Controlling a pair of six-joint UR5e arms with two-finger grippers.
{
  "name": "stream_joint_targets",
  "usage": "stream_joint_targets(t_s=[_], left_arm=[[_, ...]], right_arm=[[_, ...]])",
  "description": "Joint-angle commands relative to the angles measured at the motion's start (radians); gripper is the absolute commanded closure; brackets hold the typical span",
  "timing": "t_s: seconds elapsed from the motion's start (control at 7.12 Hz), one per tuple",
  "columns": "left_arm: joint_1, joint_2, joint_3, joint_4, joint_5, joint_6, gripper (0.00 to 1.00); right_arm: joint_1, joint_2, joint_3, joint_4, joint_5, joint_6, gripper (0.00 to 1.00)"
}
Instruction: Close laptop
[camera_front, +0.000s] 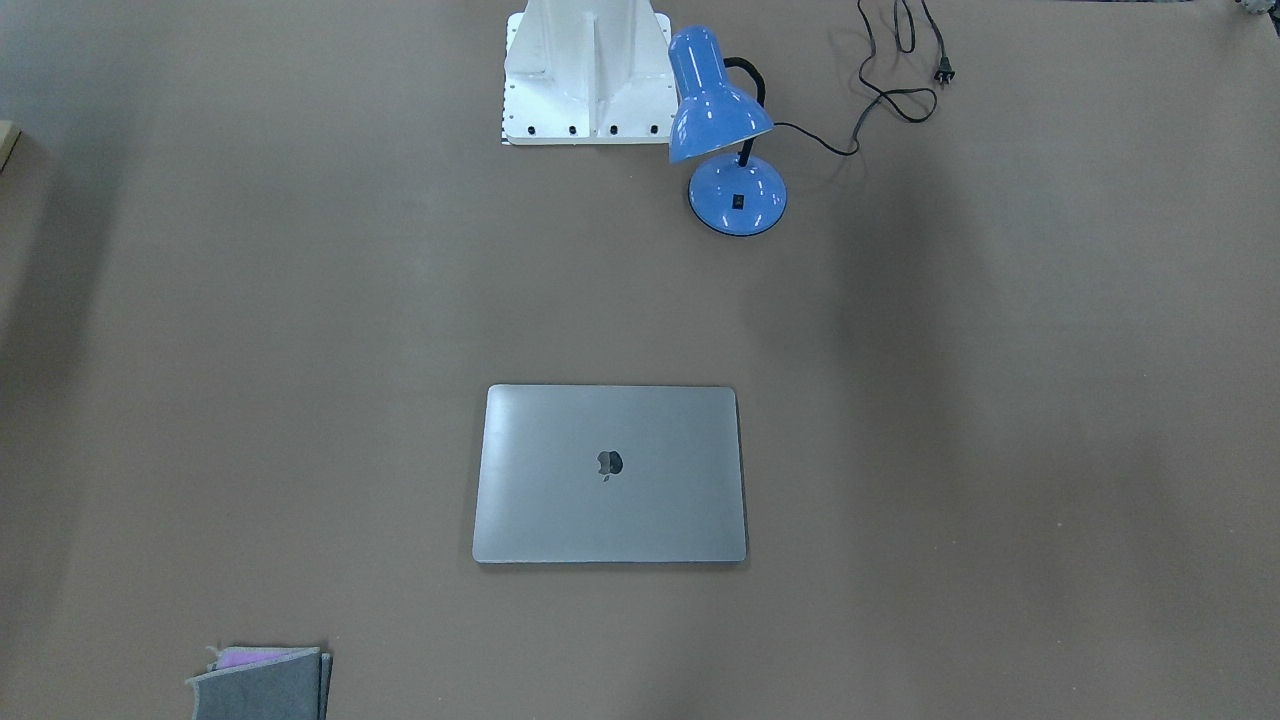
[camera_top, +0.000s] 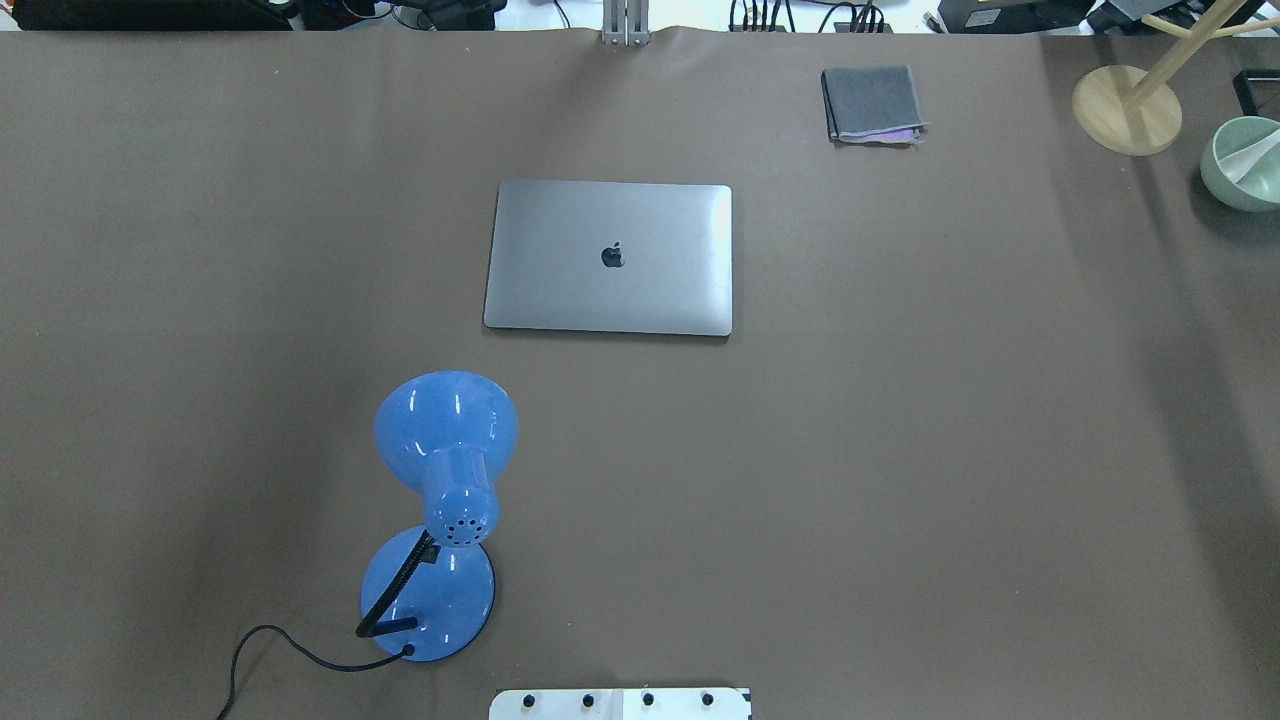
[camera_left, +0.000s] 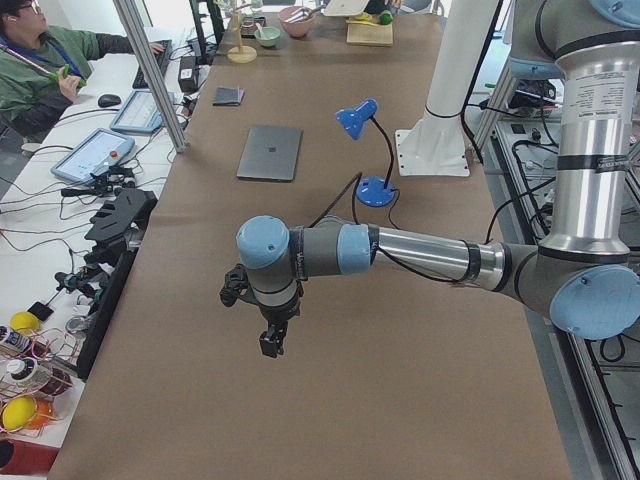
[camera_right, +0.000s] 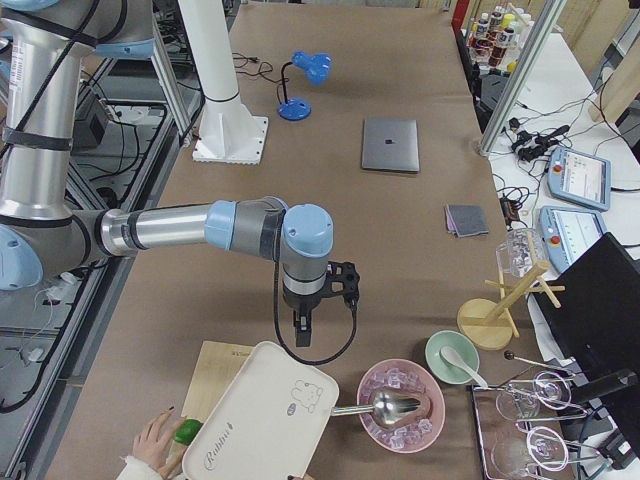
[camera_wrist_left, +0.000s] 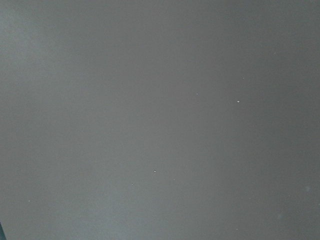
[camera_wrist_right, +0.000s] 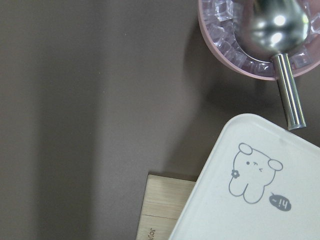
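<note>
The space-grey laptop (camera_front: 610, 472) lies flat on the brown table with its lid down and the dark apple logo facing up. It also shows in the overhead view (camera_top: 608, 257) and in both side views (camera_left: 270, 152) (camera_right: 390, 144). My left gripper (camera_left: 270, 345) hangs over bare table near the table's left end, far from the laptop. My right gripper (camera_right: 303, 335) hangs near the right end, by a white tray. Both show only in the side views, so I cannot tell whether they are open or shut.
A blue desk lamp (camera_top: 440, 500) with a black cord stands between the robot base (camera_front: 588, 75) and the laptop. A folded grey cloth lies beyond the laptop. A white tray (camera_right: 270, 415), a pink bowl of ice (camera_right: 400, 405), a wooden stand (camera_top: 1127, 108) and a green bowl (camera_top: 1240, 165) crowd the right end.
</note>
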Motion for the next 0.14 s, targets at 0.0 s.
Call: stream_joint_targets(t_s=[0.0], left_arm=[[0.000, 0.000, -0.001, 0.001, -0.001, 0.000, 0.01]], right_arm=[[-0.002, 0.000, 0.000, 0.000, 0.000, 0.000, 0.00]])
